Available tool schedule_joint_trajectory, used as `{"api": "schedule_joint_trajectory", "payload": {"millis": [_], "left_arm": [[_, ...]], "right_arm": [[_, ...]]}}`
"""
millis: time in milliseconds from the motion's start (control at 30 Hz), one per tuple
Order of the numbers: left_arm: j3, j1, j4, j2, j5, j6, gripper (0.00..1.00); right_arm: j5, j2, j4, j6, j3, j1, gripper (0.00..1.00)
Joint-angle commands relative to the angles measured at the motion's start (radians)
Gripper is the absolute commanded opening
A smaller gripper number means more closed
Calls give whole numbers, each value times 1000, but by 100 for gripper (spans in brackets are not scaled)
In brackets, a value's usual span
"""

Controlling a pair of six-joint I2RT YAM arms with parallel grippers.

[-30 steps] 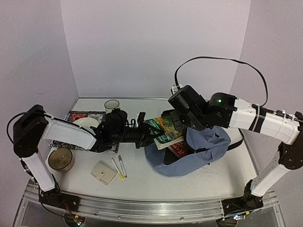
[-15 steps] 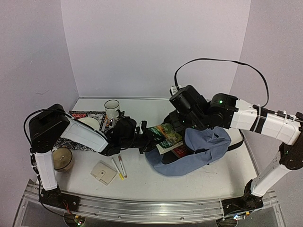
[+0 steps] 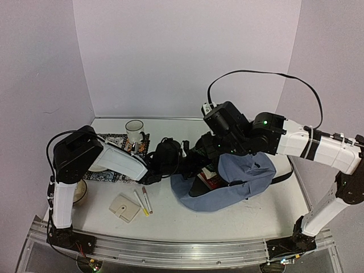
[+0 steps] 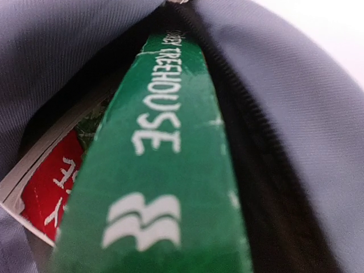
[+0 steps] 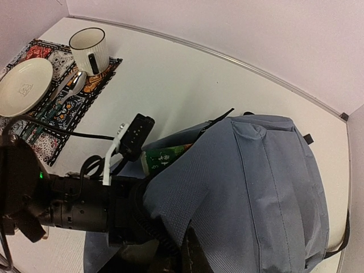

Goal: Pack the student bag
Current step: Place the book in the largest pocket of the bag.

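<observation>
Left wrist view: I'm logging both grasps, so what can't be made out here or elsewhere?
Left fingers: left wrist view, filled by the green book; top view, inside the student bag.
Right fingers: right wrist view, against bag fabric, cut by the bottom edge.
Red book title: cropped, blurred.

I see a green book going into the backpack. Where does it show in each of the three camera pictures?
Top external: cannot be made out; it is hidden at the mouth of the student bag.
Left wrist: the green book fills the centre, with its white spine lettering facing the camera.
Right wrist: a green corner peeks out left of centre, at the bag's mouth.
Shared landmark: the bag's blue-grey fabric, seen in all three views.
</observation>
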Motion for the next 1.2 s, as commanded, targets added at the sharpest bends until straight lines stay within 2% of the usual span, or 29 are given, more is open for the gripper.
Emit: {"api": "schedule_joint_trajectory", "payload": {"millis": [0, 267, 567, 700, 800, 867, 933, 1067, 1167], "left_arm": [[35, -21, 102, 11, -69, 58, 25], [14, -30, -17, -42, -141, 249, 65], [34, -58, -261, -132, -273, 488, 90], [42, -72, -356, -151, -332, 522, 89], [41, -73, -386, -156, -350, 519, 77], [56, -74, -393, -148, -349, 518, 63], [93, -74, -400, -127, -323, 514, 56], [157, -86, -403, -92, -276, 517, 54], [155, -96, -407, -104, -275, 539, 58]], "right_arm": [[8, -18, 76, -11, 22, 10, 0], [23, -20, 76, -14, 11, 10, 0], [39, -31, 76, -13, -1, 9, 0], [36, -31, 76, -10, -2, 9, 0], [34, -31, 76, -6, -3, 9, 0], [33, -30, 77, -4, -4, 9, 0], [33, -27, 78, -3, -3, 9, 0], [33, -27, 78, -4, -4, 10, 0], [39, -28, 78, -3, -9, 9, 1]]}}
